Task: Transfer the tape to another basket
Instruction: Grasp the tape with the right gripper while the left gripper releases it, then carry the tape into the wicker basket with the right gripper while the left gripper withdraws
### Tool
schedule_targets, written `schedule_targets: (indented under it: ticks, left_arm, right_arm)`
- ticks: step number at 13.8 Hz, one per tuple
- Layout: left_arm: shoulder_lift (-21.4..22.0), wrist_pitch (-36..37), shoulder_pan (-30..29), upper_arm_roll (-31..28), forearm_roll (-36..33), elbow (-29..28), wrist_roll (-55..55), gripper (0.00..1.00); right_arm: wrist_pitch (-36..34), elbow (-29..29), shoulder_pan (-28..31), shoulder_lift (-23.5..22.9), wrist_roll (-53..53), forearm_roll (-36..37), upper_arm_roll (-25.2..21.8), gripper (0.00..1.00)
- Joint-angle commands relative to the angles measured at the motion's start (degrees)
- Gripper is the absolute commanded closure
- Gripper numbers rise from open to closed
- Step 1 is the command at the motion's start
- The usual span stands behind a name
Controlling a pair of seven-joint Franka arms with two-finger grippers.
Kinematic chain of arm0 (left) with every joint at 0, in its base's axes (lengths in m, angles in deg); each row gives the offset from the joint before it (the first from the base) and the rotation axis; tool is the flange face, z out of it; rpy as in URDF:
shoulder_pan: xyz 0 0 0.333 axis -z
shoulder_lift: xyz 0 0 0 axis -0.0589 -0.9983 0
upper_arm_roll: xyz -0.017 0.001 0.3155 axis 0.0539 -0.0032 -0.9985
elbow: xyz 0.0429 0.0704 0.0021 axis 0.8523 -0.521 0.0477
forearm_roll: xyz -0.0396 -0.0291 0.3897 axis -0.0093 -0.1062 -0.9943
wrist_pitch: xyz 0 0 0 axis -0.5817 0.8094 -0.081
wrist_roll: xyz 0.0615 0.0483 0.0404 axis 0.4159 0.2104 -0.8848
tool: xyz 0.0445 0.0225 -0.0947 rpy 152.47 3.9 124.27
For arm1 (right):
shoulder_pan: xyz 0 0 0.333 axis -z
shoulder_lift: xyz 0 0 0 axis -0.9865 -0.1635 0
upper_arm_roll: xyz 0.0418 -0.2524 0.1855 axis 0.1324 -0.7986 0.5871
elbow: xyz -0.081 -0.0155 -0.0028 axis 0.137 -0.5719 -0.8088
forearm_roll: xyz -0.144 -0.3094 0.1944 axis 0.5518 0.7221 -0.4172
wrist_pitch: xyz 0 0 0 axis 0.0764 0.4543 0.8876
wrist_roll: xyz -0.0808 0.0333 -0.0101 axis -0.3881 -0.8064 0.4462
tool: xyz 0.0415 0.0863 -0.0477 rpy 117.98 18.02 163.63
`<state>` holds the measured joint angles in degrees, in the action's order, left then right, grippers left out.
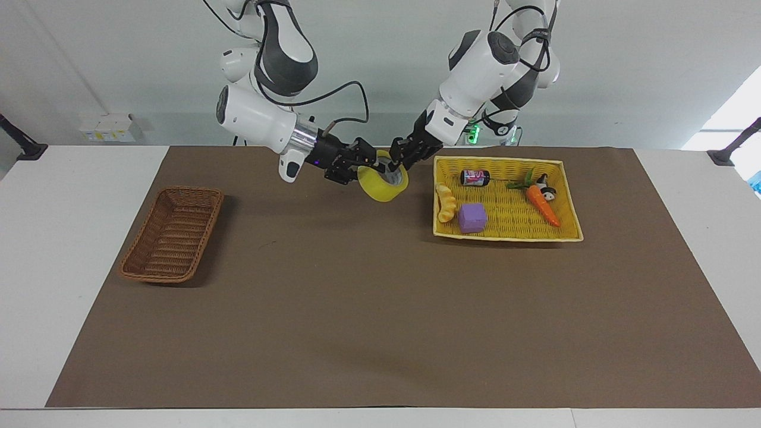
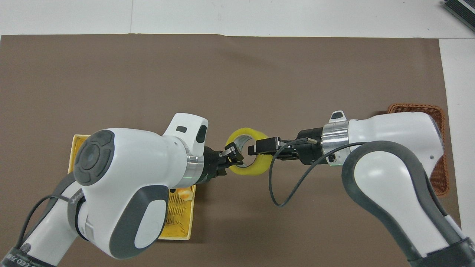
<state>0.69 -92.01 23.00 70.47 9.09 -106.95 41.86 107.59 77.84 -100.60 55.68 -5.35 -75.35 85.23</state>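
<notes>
White counter (image 1: 59, 238) with a big brown mat (image 1: 380, 321) covering most of it. Both arms come in and meet over the mat at the robots' edge, roughly in the middle of the counter.

Next biggest is the flat yellow tray (image 1: 572, 205) toward the left arm's end. In it: a toy carrot (image 1: 542, 203), a purple cube (image 1: 472, 217), a pale yellow bread-looking thing (image 1: 446, 203) and a small can (image 1: 474, 177) lying on its side.

The basket (image 1: 205, 229), the dark brown wicker one, sits at the right arm's end with nothing in it, well apart from everything else.

The tape (image 1: 380, 189) is up in the air, tilted, over the mat just beside the yellow tray and a long way from the basket. It's in neither of them.

The right tool (image 1: 371, 161) comes at the roll sideways and is closing on its wall, one finger over the core hole and one outside, which the overhead view shows best.

The left tool (image 1: 397, 156) is right at the tray-side rim of the roll. Honestly can't tell if it's gripping or has let go
</notes>
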Motion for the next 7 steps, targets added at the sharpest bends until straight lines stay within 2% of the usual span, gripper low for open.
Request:
schedule_targets:
  ticks: [1, 4, 7]
  left_arm:
    - [2.10, 1.41, -2.73, 0.03, 2.30, -0.82, 1.08, 0.00]
    - [2.63, 6.42, -6.59, -0.67, 0.29, -0.12, 5.29, 0.00]
    - [2.19, 6.87, -10.72, -0.67, -7.09, 0.06, 8.37, 0.00]
  right_arm:
    - [-0.16, 0.07, 2.17, 0.39, 0.58, -0.18, 0.01, 1.00]
    - [-0.77, 0.16, 7.61, -0.04, 2.68, 3.31, 0.10, 1.00]
    - [-2.09, 0.07, 9.64, -0.14, 3.74, 6.41, 0.10, 1.00]
